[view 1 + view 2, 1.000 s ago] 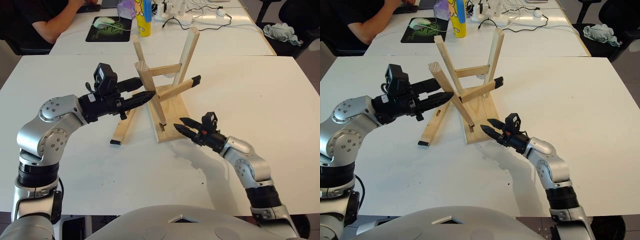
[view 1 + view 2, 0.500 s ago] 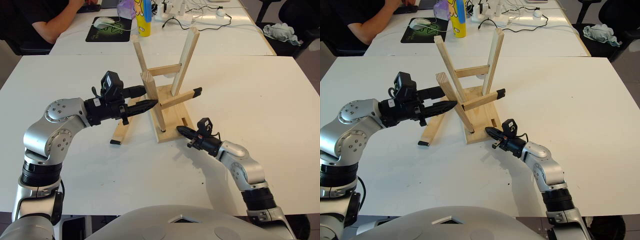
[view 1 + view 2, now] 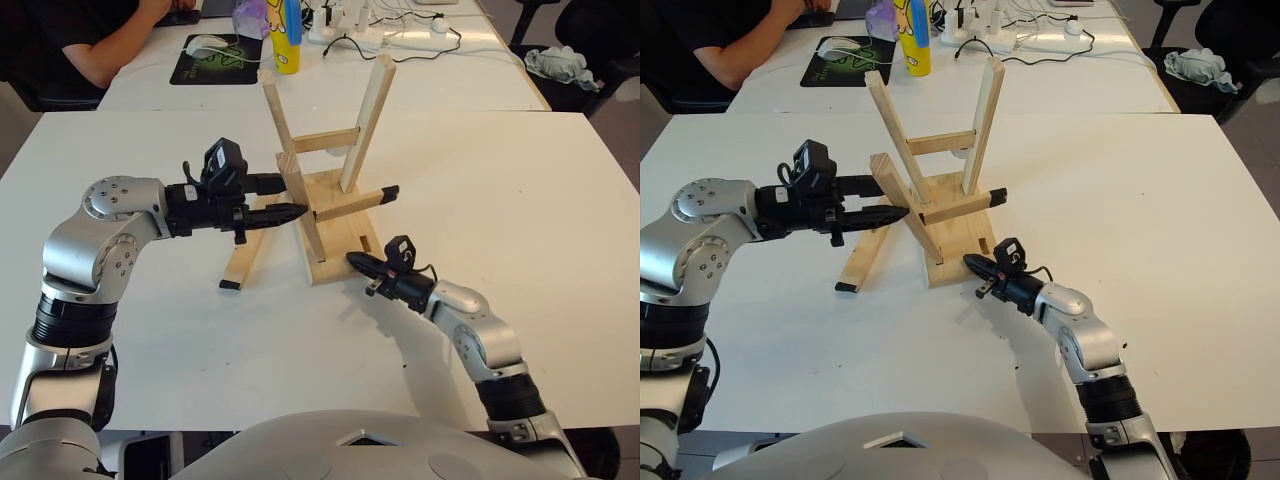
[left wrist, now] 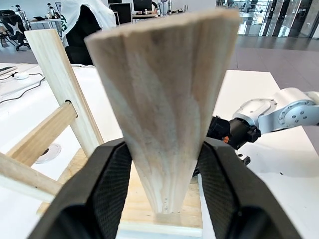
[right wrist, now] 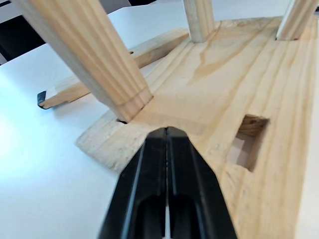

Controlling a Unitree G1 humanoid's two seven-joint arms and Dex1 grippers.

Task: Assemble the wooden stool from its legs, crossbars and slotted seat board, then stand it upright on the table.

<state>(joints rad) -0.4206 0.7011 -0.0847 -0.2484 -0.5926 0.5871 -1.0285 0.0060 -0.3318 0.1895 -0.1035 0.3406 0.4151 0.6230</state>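
Observation:
The stool lies upside down mid-table, its slotted seat board (image 3: 337, 252) flat on the surface. Two legs (image 3: 372, 108) joined by a crossbar (image 3: 325, 140) stand up from its far side. A third leg (image 3: 306, 222) rises from the near corner; my left gripper (image 3: 289, 198) is shut on it near its upper end, the fingers (image 4: 107, 189) clamping both sides. A black-tipped bar (image 3: 355, 200) runs from that leg to the right. My right gripper (image 3: 352, 260) is shut, its tips (image 5: 167, 132) resting on the board's near edge.
A loose leg with a black end cap (image 3: 240, 262) lies on the table left of the board. On the table behind stand a yellow bottle (image 3: 288, 35), a mouse pad (image 3: 210, 58) and cables. A person sits at the back left.
My right gripper went from open to shut and moved in onto the board's near edge. My left gripper lowered the held leg a little.

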